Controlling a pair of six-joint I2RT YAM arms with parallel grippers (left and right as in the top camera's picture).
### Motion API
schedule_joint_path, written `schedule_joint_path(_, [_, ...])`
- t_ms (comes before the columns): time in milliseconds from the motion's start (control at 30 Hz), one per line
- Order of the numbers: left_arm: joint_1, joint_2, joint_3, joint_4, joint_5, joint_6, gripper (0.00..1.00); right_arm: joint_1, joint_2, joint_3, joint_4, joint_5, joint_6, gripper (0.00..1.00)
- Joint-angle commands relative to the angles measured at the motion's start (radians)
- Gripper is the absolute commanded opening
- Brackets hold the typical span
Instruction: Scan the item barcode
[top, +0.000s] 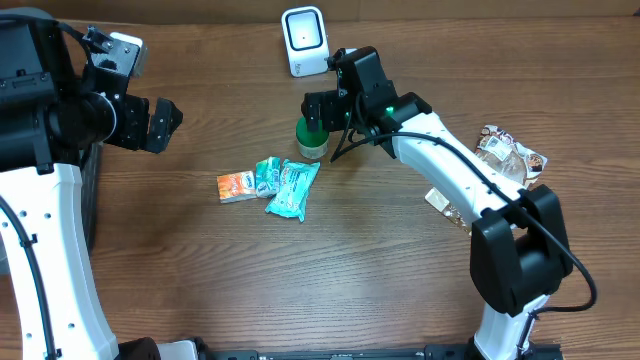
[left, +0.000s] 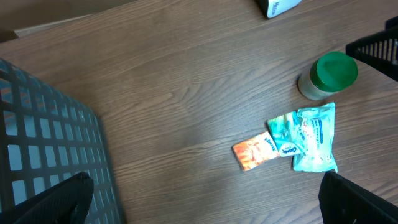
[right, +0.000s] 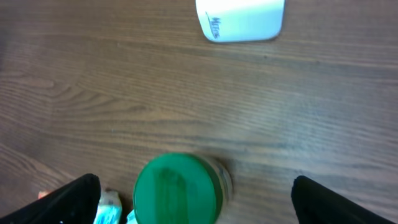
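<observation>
A small jar with a green lid (top: 312, 139) stands upright mid-table, in front of the white barcode scanner (top: 305, 40). My right gripper (top: 316, 108) hovers just over the jar, open. In the right wrist view the green lid (right: 177, 190) sits below and between the two wide-spread fingertips (right: 78, 199), closer to the left one and touching neither. The scanner (right: 241, 18) lies beyond it. My left gripper (top: 163, 123) hangs open at the far left, well away from the jar (left: 328, 76), with nothing between its fingers (left: 59, 200).
An orange packet (top: 236, 186) and two teal packets (top: 268, 176) (top: 293, 190) lie just front-left of the jar. Snack packs (top: 510, 155) sit at the right, beside the right arm. A grey slatted basket (left: 43, 143) stands at the left edge.
</observation>
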Motion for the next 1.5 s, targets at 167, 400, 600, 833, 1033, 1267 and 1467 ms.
schedule_joint_path(167, [0.003,-0.005,0.020,0.000,0.003,0.023,1.00,0.013,0.114,0.019,0.079,-0.051,0.002,0.92])
schedule_joint_path(400, [0.003,-0.005,0.020,0.000,0.003,0.023,1.00,0.029,0.118,0.019,0.058,-0.005,0.001,0.89])
schedule_joint_path(600, [0.003,-0.005,0.020,0.000,0.003,0.023,1.00,0.037,0.118,0.019,0.041,-0.005,-0.052,0.86])
schedule_joint_path(833, [0.003,-0.005,0.020,0.000,0.003,0.023,1.00,0.035,0.116,0.020,-0.062,-0.005,0.054,0.82])
schedule_joint_path(1033, [0.003,-0.005,0.020,0.000,0.003,0.023,1.00,0.023,0.088,0.020,-0.193,0.000,0.157,0.80])
schedule_joint_path(1267, [0.003,-0.005,0.020,0.000,0.003,0.023,1.00,0.023,-0.016,0.020,-0.351,0.111,0.234,0.80])
schedule_joint_path(1467, [0.003,-0.005,0.020,0.000,0.003,0.023,1.00,0.048,-0.065,0.020,-0.306,0.104,0.032,0.84])
